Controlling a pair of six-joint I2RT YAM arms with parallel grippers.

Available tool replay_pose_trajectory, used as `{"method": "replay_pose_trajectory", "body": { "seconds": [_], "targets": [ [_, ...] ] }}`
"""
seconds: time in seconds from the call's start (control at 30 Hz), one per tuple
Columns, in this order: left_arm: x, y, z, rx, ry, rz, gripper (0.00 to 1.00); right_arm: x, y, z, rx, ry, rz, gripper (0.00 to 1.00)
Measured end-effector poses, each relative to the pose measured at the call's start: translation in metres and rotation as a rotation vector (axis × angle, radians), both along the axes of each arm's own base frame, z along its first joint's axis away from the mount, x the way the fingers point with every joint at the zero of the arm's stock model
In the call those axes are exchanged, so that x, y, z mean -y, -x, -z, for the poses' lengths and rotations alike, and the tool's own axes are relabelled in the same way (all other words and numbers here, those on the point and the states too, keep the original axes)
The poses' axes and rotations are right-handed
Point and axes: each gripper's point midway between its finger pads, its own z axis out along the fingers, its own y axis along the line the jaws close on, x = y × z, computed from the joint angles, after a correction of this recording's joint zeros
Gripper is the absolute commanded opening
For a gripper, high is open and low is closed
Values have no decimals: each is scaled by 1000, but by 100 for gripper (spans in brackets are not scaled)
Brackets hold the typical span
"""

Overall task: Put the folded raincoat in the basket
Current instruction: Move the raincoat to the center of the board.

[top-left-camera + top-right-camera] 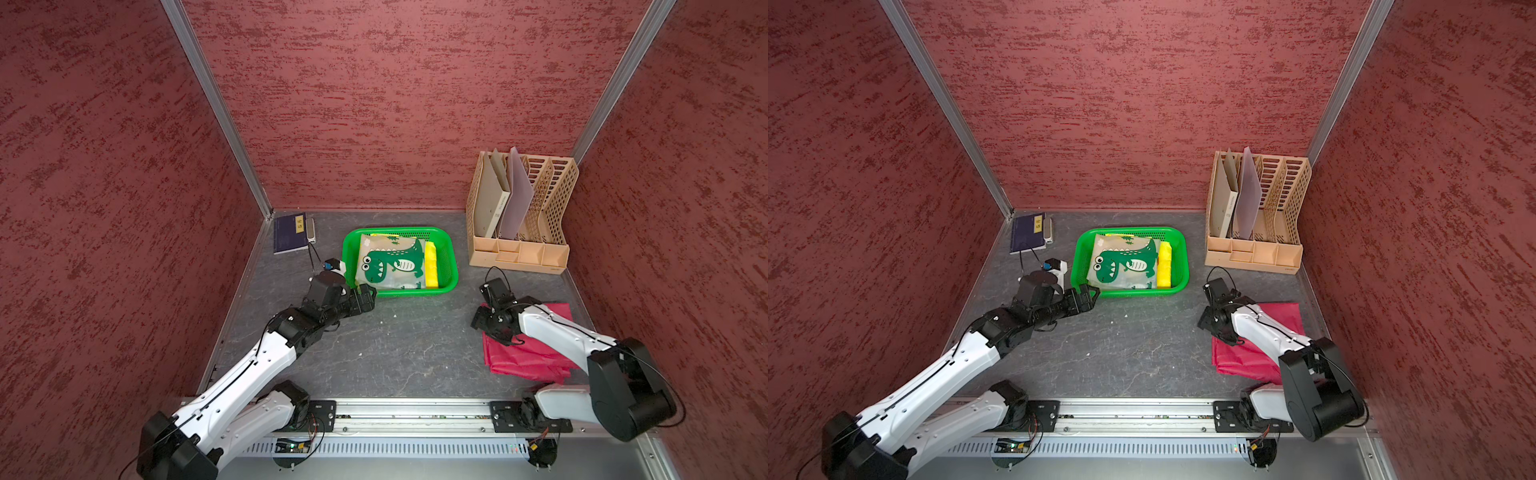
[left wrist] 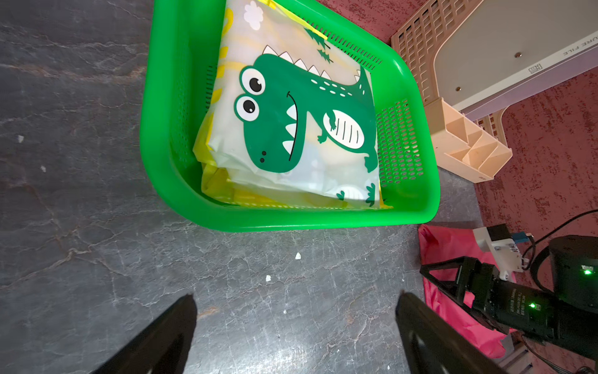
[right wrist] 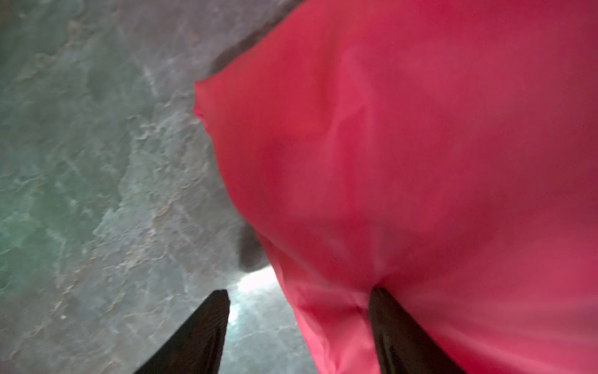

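Pink folded raincoat (image 1: 528, 361) lies on the grey worktop (image 1: 407, 349) under my right jaws, parted astride its corner, I judge to pinch it. My left jaws gape empty before the green basket (image 1: 415, 291), which already holds a dinosaur-print raincoat (image 1: 390, 262); beyond stand a beige organizer (image 1: 540, 253) and red walls (image 1: 415, 104).

White-shelled left arm (image 1: 249, 374) and right arm (image 1: 552, 328), black joints
Thin black cables (image 1: 559, 321) are routed along the shells; the left gripper (image 2: 296, 296) is fitted with black tapered fingers (image 2: 168, 336).
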Motion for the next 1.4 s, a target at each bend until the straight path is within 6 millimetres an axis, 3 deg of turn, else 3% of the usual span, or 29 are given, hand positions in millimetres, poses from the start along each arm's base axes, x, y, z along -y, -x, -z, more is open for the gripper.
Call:
{"method": "replay_pose_trajectory", "body": {
  "seconds": [0.13,0.23,0.4,0.47,0.53,0.67,0.83,0.97,1.13,1.4],
  "targets": [
    [3,1,1,-9,13,12,100,-38,2,-8,13,-40,-75,73],
    [4,3,3,-19,22,15,100,-54,-4,-34,33,-44,-121,73],
    [7,4,2,-29,39,23,100,-49,-31,-109,199,-23,-140,67],
    [7,5,2,-31,45,22,100,-34,-34,-118,212,-3,-126,66],
    [8,6,2,-35,53,22,100,-17,-33,-109,170,38,-108,62],
    [6,11,7,-45,58,22,100,4,-18,-63,14,123,-110,47],
    [3,16,10,-50,67,13,100,12,3,-31,-92,157,-134,37],
    [1,20,11,-48,76,8,100,9,12,-12,-137,150,-153,37],
    [-1,22,13,-57,70,8,100,-7,15,5,-167,162,-199,37],
    [-7,27,13,-58,56,-7,100,-70,12,5,-77,45,-248,41]
  ]
}}
